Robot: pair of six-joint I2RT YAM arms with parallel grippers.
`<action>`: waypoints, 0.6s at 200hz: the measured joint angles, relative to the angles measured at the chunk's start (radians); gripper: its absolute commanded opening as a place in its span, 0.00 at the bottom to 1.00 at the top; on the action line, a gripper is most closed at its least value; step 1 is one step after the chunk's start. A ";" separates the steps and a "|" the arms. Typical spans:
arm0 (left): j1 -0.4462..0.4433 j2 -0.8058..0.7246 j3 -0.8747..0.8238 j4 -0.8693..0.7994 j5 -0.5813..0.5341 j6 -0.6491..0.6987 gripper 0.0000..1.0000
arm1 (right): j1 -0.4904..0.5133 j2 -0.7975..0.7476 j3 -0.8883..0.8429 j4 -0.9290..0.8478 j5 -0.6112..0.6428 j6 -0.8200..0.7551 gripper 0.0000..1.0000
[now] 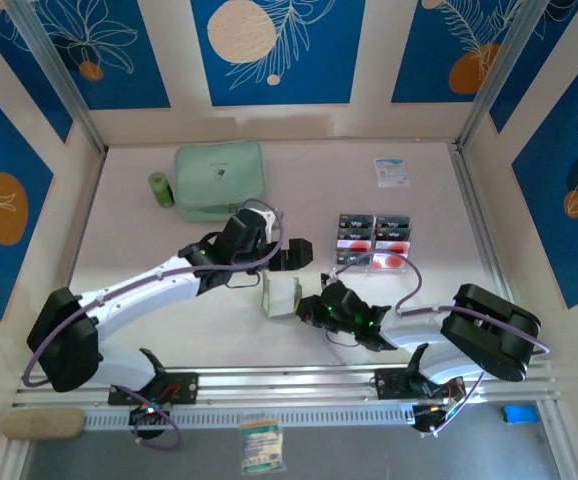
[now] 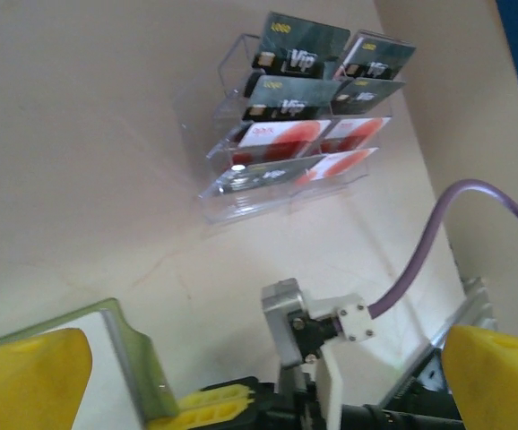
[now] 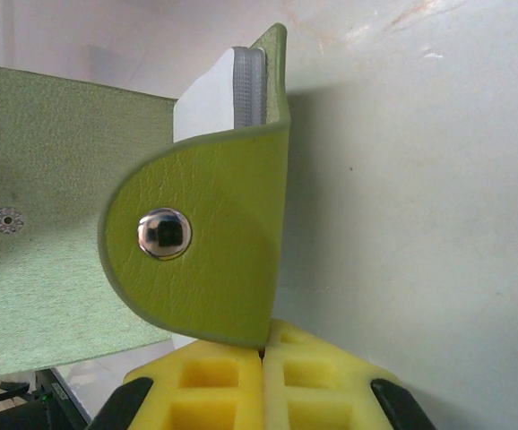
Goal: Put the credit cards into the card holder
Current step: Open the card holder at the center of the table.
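Right gripper, clamped on the flap of the card holder, may lose it if the wide-open, empty left gripper bumps it.

In the left wrist view, look to the upper centre of the frame. You can read "Vip" in white on the dark credit cards, with a small yellow "LOGO" at each card's upper left. The red print on the red-blotched cards is too small to read. In the top view, the print on the white-and-blue packet at upper right is illegible.
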 measured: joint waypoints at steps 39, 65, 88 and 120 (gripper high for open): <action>-0.008 0.023 -0.090 0.135 0.028 -0.093 1.00 | 0.000 0.005 0.000 0.007 0.000 0.007 0.00; -0.008 0.024 -0.132 0.155 0.028 -0.112 1.00 | 0.003 0.005 0.000 0.011 0.001 0.010 0.00; -0.008 0.010 -0.162 0.153 0.017 -0.111 1.00 | 0.004 0.005 0.000 0.011 0.003 0.014 0.00; 0.002 -0.036 -0.200 0.139 -0.011 -0.092 1.00 | 0.006 0.005 0.000 0.011 0.008 0.019 0.00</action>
